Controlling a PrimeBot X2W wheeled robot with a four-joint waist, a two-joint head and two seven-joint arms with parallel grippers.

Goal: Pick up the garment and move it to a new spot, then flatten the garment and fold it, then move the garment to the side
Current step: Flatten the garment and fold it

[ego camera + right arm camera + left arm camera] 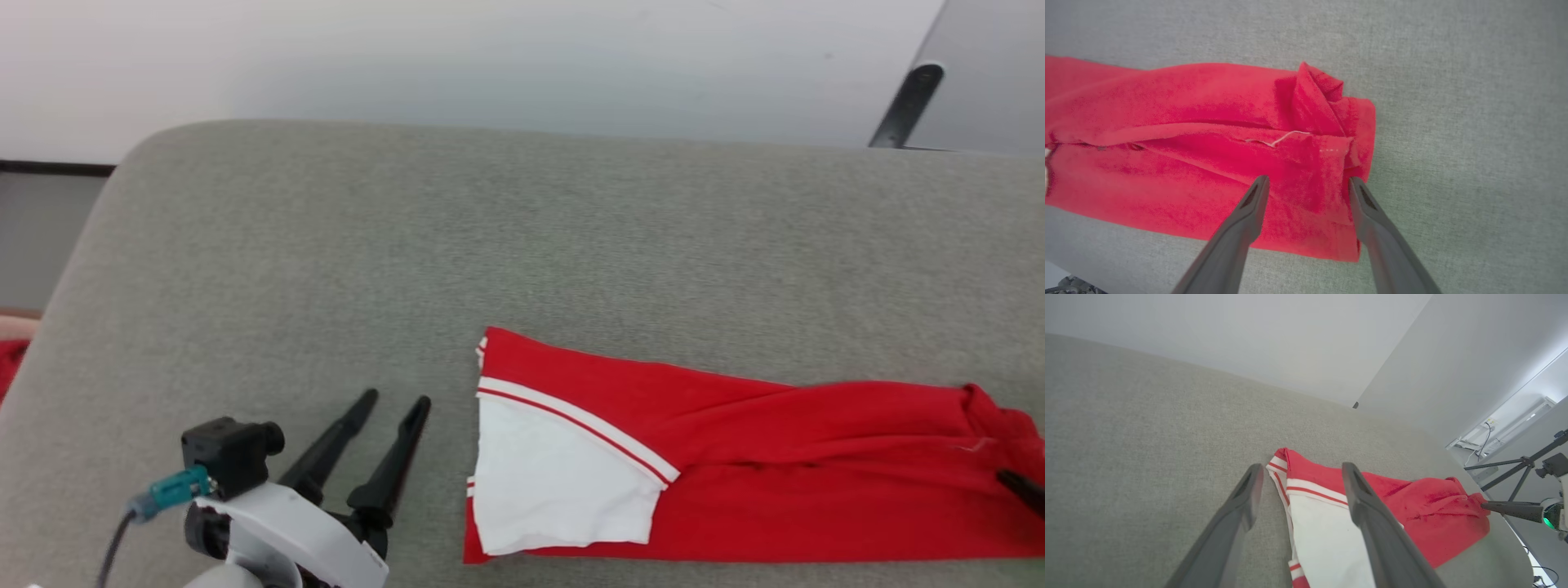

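Head view: garment (pixel 735 457), folded into a long red strip, lies flat on bench (pixel 490 229). Left gripper (pixel 397 399) apart, empty, just beside sleeve end; right gripper (pixel 1307 180) apart over opposite end. Advised: pinch all layers at both ends, lift level.

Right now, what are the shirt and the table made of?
The shirt looks like soft, matte knit cloth, red with a white sleeve; it creases and bunches at one end. The table seems covered in matte grey woven fabric or felt; a fine grainy weave shows.
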